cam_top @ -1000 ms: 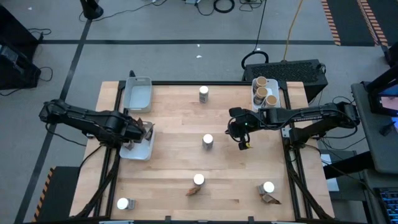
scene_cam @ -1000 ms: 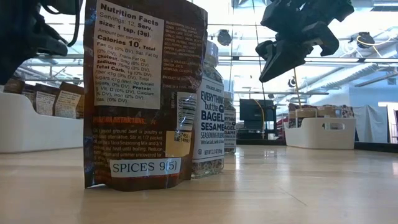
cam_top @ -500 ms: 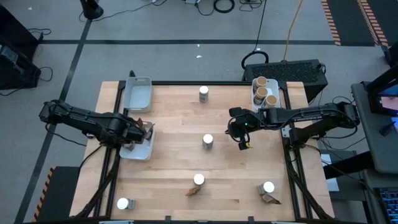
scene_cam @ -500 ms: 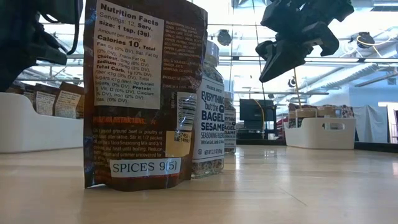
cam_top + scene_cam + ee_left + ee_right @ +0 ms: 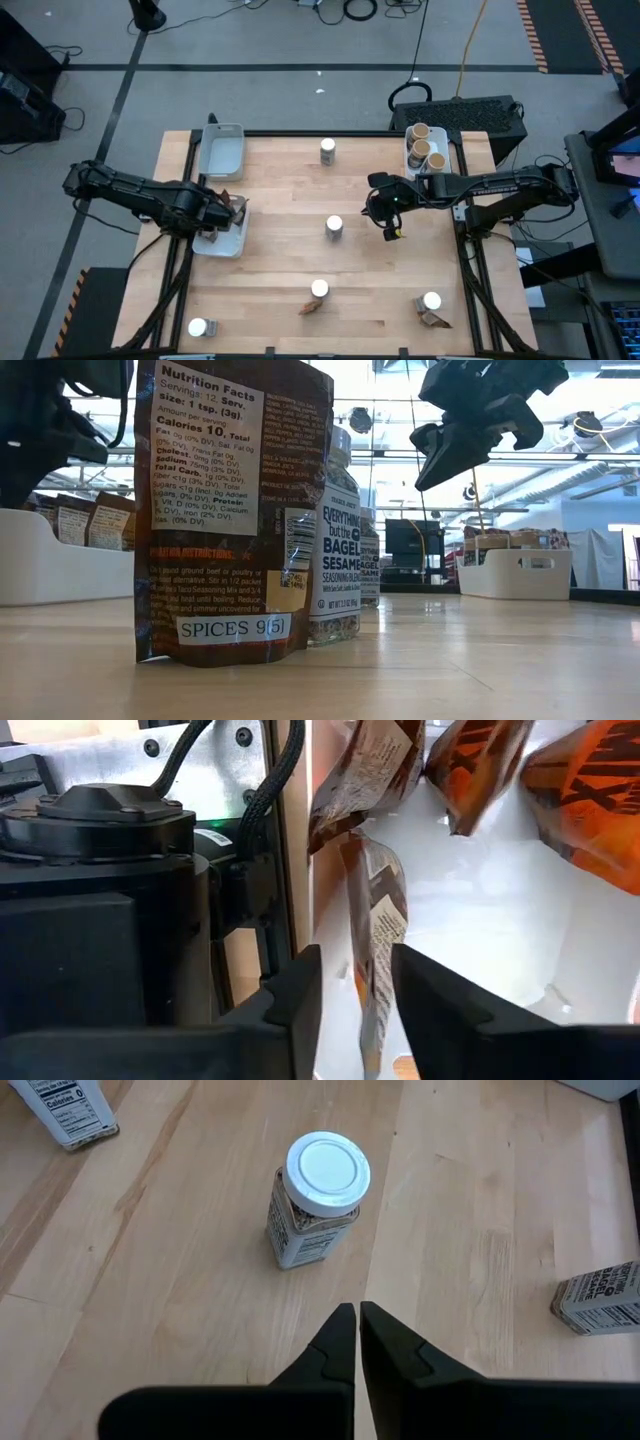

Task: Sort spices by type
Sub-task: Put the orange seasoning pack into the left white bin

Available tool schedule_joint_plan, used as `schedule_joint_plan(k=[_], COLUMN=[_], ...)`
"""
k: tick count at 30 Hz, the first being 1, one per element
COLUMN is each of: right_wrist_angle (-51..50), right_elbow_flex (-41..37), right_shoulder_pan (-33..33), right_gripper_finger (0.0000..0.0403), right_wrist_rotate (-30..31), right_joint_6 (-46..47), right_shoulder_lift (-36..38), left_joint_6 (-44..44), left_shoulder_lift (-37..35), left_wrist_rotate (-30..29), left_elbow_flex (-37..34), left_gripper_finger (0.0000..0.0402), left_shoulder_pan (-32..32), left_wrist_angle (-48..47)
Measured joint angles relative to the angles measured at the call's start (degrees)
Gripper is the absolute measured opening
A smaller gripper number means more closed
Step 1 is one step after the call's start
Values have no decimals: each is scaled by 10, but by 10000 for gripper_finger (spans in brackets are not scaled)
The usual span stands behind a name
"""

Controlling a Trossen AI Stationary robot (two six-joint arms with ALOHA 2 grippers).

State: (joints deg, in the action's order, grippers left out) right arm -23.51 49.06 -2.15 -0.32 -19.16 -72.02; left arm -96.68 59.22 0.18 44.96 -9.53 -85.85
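My left gripper [image 5: 230, 213] [image 5: 355, 970] is over the white tray [image 5: 222, 242] at the table's left edge, opening around a brown crinkled packet [image 5: 378, 935]. Other packets [image 5: 580, 790] stand in that tray. My right gripper [image 5: 390, 228] [image 5: 357, 1325] is shut and touches nothing. It hovers above the table, right of the middle white-lidded jar [image 5: 334, 227] [image 5: 316, 1205]. More white-lidded jars [image 5: 328, 150] [image 5: 319, 289] [image 5: 431, 300] [image 5: 197, 327] stand on the table, along with loose packets [image 5: 310, 307] [image 5: 434, 320]. Cork-topped jars [image 5: 427, 152] sit in the far right tray. My left gripper has the brown packet between its two parted fingers [image 5: 300, 995], which are on either side of its flat faces near one edge [image 5: 372, 990]. The packet stands edge-on and upright inside the tray. Whether its bottom rests on the tray floor is hidden by the fingers.
A white tray [image 5: 222, 152] with nothing in it sits at the far left corner. In the low view a packet [image 5: 230, 510] and a jar [image 5: 335, 550] stand close to the near edge. Bare wood lies between the scattered jars.
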Motion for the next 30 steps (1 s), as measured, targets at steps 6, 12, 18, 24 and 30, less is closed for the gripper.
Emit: schedule_joint_plan(k=[6,12,18,24,30], right_wrist_angle=[0,0,0,-2,-12], right_elbow_flex=[0,0,0,0,0], right_shoulder_pan=[0,0,0,0,0], right_gripper_finger=[0,0,0,0,0], right_wrist_rotate=[0,0,0,0,0], right_joint_6=[0,0,3,5,9], right_shoulder_lift=[0,0,0,0,0], left_joint_6=[1,1,-20,-19,86], left_shoulder_lift=[0,0,-2,1,20], left_wrist_rotate=[-7,-7,-25,-75,-120], left_elbow_flex=[26,71,121,174,177], left_gripper_finger=[172,193,194,193,193], left_shoulder_pan=[0,0,0,-4,-37], left_wrist_angle=[0,-8,-39,19,309])
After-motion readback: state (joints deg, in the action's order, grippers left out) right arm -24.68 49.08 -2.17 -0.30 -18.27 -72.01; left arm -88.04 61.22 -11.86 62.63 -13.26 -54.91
